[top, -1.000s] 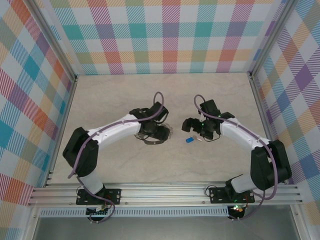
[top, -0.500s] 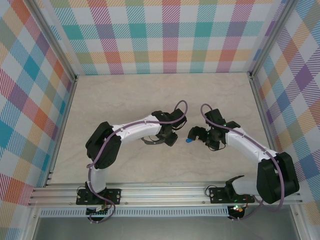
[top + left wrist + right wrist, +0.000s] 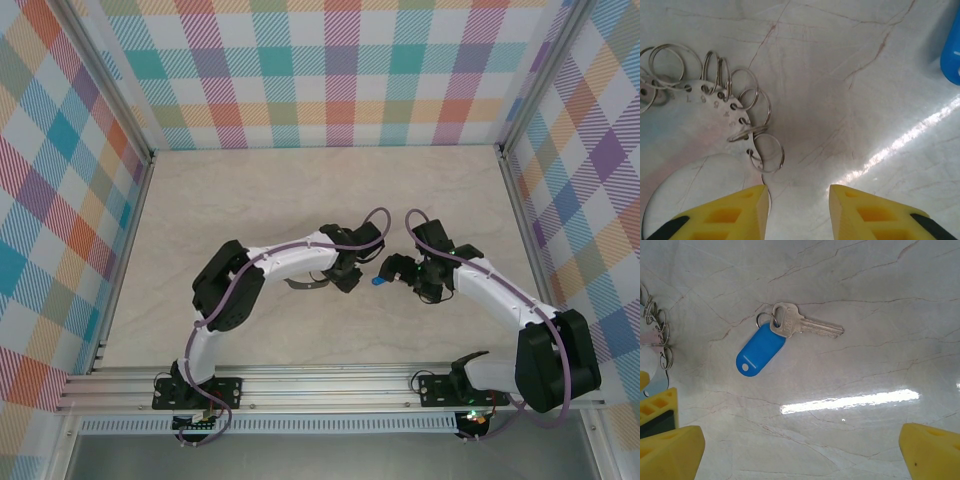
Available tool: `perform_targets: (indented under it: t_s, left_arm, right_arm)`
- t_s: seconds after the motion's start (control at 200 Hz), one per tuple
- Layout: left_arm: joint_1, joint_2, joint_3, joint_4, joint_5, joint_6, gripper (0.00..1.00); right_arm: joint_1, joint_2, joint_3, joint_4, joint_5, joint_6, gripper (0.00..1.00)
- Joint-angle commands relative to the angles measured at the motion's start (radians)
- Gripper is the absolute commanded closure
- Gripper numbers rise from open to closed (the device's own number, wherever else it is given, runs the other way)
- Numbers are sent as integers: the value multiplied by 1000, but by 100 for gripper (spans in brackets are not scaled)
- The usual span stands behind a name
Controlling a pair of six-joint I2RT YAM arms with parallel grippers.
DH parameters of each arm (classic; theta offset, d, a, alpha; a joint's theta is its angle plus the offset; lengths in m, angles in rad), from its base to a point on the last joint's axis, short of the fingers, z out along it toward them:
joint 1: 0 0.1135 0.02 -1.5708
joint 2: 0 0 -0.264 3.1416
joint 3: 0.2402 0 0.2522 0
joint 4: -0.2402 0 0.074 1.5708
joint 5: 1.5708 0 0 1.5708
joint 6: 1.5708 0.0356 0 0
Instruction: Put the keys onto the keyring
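Ring (image 3: pixel 685 125) partly cropped; stamped digits small but readable. Key (image 3: pixel 807 326) with blue tag (image 3: pixel 760 356) on counter (image 3: pixel 865 300), right of ring. Left fingers (image 3: pixel 740 215) narrowly parted, empty; right fingers (image 3: pixel 670 450) wide, empty.

Top view is bright and even under diffuse overhead light. Bench (image 3: pixel 250 200) is pale, with only faint soft shadows under the arms. Walls splay outward at the frame edges, a wide-angle look.

Left wrist: diagonal glare streak on the bench right of centre. Keyring (image 3: pixel 690 125) plate is shiny and washed out. Left fingers (image 3: pixel 730 220) are blurred. Blue tag (image 3: pixel 952 50) is soft at the frame edge.

Right wrist: horizontal glare band below the sharp key (image 3: pixel 805 326). Right fingers (image 3: pixel 670 450) are soft in the corners.
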Motion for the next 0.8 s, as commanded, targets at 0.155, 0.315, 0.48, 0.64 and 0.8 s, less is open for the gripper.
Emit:
perform_targets:
  t_s: [0.155, 0.315, 0.48, 0.64, 0.8]
  left_arm:
    - [-11, 37, 34, -34, -30, 38, 66]
    - [-9, 44, 31, -27, -49, 43, 66]
    - [-9, 57, 37, -16, -65, 45, 67]
    - [-9, 69, 45, -10, -80, 46, 70]
    - [-9, 78, 45, -2, -107, 48, 70]
  right_arm:
    - [-4, 1, 2, -25, 5, 13, 0]
    - [-5, 2, 5, -23, 5, 13, 0]
    - [-4, 6, 9, -23, 0, 9, 0]
    - [-4, 10, 19, -31, 2, -3, 0]
    - [-5, 10, 20, -34, 4, -10, 0]
